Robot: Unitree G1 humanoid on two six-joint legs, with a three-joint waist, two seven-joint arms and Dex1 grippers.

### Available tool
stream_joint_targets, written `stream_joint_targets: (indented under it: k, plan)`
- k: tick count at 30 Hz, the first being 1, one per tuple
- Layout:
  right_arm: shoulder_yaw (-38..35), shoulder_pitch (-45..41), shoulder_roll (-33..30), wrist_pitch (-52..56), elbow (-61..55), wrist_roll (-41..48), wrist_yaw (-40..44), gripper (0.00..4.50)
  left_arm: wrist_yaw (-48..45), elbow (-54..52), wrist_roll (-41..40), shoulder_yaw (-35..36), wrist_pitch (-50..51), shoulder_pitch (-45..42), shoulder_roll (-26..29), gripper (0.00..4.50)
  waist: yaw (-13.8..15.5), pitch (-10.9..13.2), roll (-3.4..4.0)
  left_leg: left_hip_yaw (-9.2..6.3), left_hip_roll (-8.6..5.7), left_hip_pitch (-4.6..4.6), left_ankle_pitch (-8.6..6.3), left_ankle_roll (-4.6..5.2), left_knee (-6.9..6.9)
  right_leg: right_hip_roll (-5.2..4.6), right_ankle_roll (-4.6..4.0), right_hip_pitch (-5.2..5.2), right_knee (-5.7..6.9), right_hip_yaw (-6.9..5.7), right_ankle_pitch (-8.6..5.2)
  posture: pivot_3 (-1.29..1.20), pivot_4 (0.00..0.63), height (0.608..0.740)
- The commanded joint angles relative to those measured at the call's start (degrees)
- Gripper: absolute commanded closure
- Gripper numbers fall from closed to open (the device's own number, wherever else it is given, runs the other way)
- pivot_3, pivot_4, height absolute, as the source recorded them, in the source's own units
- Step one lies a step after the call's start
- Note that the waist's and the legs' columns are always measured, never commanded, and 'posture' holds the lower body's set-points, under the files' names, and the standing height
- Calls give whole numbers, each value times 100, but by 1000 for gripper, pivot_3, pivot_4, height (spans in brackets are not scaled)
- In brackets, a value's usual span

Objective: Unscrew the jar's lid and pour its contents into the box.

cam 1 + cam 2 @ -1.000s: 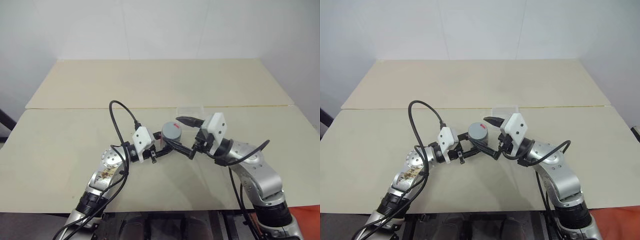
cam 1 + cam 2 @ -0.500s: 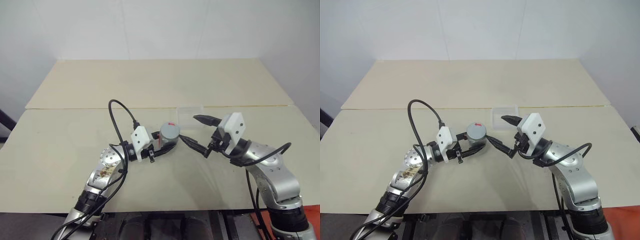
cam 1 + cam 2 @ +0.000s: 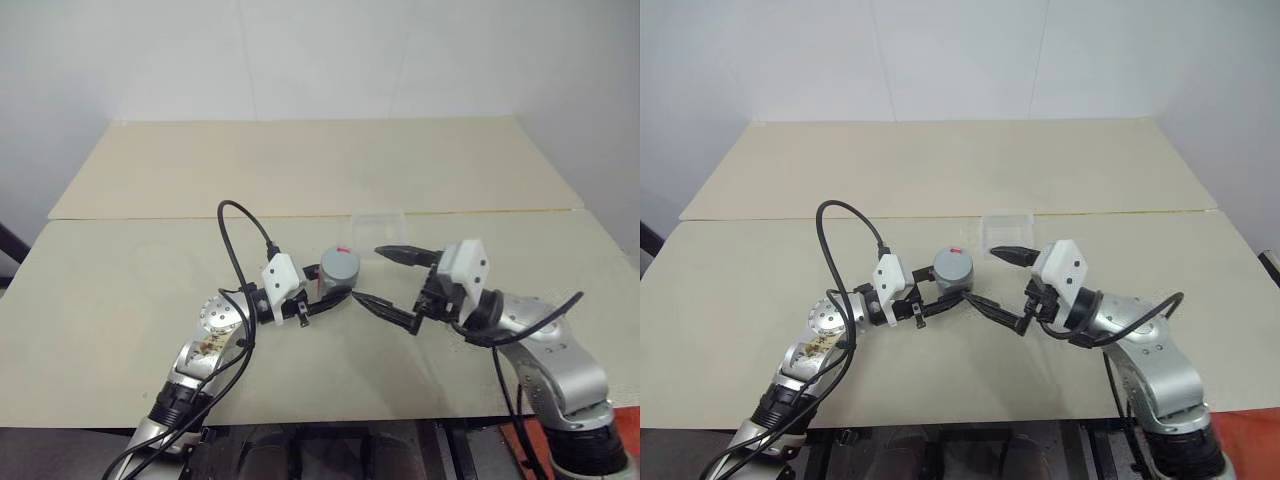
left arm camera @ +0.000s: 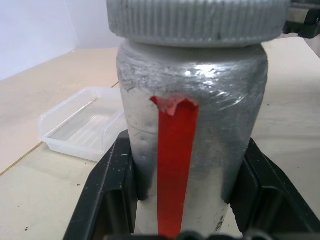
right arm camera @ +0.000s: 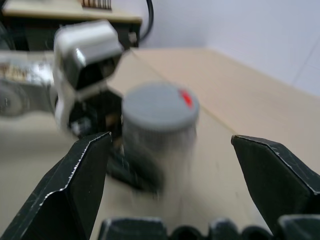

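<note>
Clamping the red-striped, lidded jar (image 4: 190, 130), left gripper (image 3: 318, 297) holds it upright; right gripper (image 3: 387, 280) spread wide, empty, just right.

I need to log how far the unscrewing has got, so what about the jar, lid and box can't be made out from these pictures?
- Jar contents: hidden by its opaque wall and the lid, still on, in the left wrist view.
- How loose the lid is: threads covered by the lid.
- Jar base: cut off by the left wrist view's edge, between the left gripper's fingers.
</note>
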Motion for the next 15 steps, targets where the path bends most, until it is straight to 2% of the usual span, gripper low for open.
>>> stream_joint_targets:
  k: [1, 7, 15]
  plan:
    - [201, -336, 205, -36, -45, -59, -159, 30, 0, -118, -16, 54, -170, -16, 5, 2476, 4, 0, 0, 0, -1, -1, 0, 0, 0, 0, 0, -1, 0, 0, 0, 0, 150, 740]
    - [477, -659, 443, -150, 230, -253, -204, 30, 20, -100, -4, 66, -186, -34, 3, 2476, 23, 0, 0, -3, -2, -6, 0, 0, -1, 0, 0, 2, 5, -9, 0, 0, 150, 740]
    - [239, -658, 437, -241, 480, -320, -271, 30, 47, -126, -2, 95, -190, 8, 28, 2476, 8, 0, 0, -2, -1, -5, 0, 0, -1, 1, 0, 1, 7, -8, 0, 0, 150, 740]
